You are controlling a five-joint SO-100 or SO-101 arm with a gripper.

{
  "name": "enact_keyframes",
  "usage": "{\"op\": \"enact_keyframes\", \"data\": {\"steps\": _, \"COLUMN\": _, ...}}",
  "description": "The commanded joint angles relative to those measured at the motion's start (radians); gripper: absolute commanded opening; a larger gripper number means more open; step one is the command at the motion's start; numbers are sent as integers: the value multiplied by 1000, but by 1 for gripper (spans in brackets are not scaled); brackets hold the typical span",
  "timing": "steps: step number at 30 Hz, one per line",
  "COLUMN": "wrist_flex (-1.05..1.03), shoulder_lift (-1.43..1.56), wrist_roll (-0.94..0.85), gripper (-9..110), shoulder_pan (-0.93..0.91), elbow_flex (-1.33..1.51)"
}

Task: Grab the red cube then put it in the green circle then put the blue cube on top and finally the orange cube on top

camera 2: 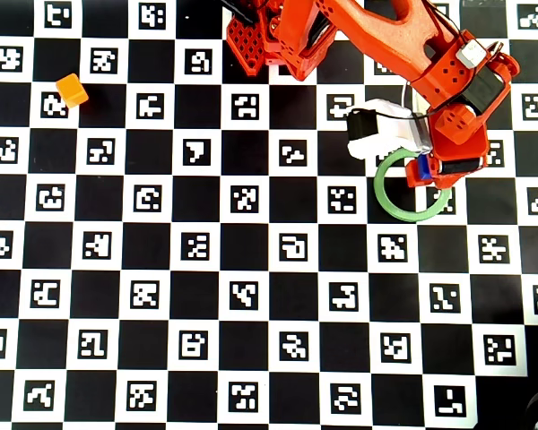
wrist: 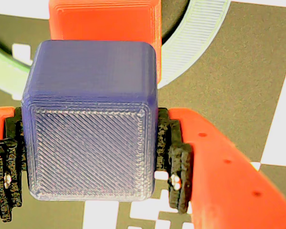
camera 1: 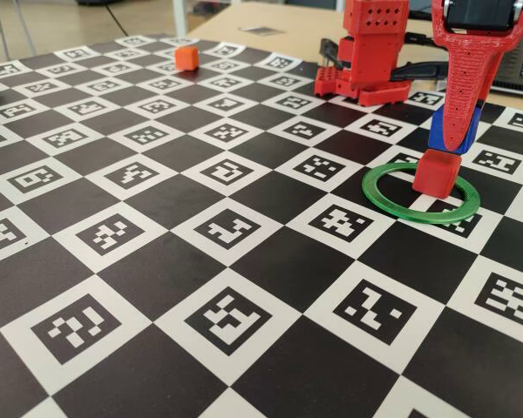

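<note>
**Blue cube held in the jaws just above the red cube in the ring**

The red cube (camera 1: 438, 171) sits inside the green circle (camera 1: 392, 205) at the right of the fixed view, toward the ring's far right side. In the wrist view only its top strip (wrist: 105, 21) shows at the upper edge, the rest hidden behind the blue cube (wrist: 90, 119), which fills about a third of that frame.

The jaws (wrist: 90, 167) are spread about one cube wide and pinch the blue cube, a dark ridged pad (wrist: 177, 167) pressing each side. In the fixed view only a sliver of blue (camera 1: 458, 131) shows between the red fingers, directly over the red cube; whether the two cubes touch cannot be told. In the overhead view the blue cube (camera 2: 420, 169) is a small patch at the ring's (camera 2: 383, 195) upper right rim, and the red cube is covered by the arm.

The orange cube (camera 1: 186, 58) lies well apart, at the upper left of the fixed view and the upper left of the overhead view (camera 2: 71, 90), alone on the checkered surface (camera 1: 157, 287) of black squares and coded markers.

The arm's base (camera 1: 366, 61) stands at the top of the fixed view, cut off by the frame.
</note>
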State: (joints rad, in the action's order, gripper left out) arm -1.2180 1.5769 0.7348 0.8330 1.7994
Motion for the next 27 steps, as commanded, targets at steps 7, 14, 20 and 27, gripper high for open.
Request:
{"op": "enact_keyframes", "data": {"steps": 7, "wrist_flex": 18, "shoulder_lift": 44, "wrist_roll": -20, "gripper": -4, "shoulder_pan": 2, "elbow_flex": -3}}
{"op": "enact_keyframes", "data": {"steps": 14, "wrist_flex": 26, "shoulder_lift": 44, "wrist_roll": -25, "gripper": -4, "shoulder_pan": -8, "elbow_flex": 12}}
{"op": "enact_keyframes", "data": {"steps": 20, "wrist_flex": 35, "shoulder_lift": 41, "wrist_roll": -26, "gripper": -4, "shoulder_pan": -12, "elbow_flex": 20}}
{"op": "enact_keyframes", "data": {"steps": 27, "wrist_flex": 41, "shoulder_lift": 37, "wrist_roll": -25, "gripper": -4, "shoulder_pan": -5, "elbow_flex": 21}}
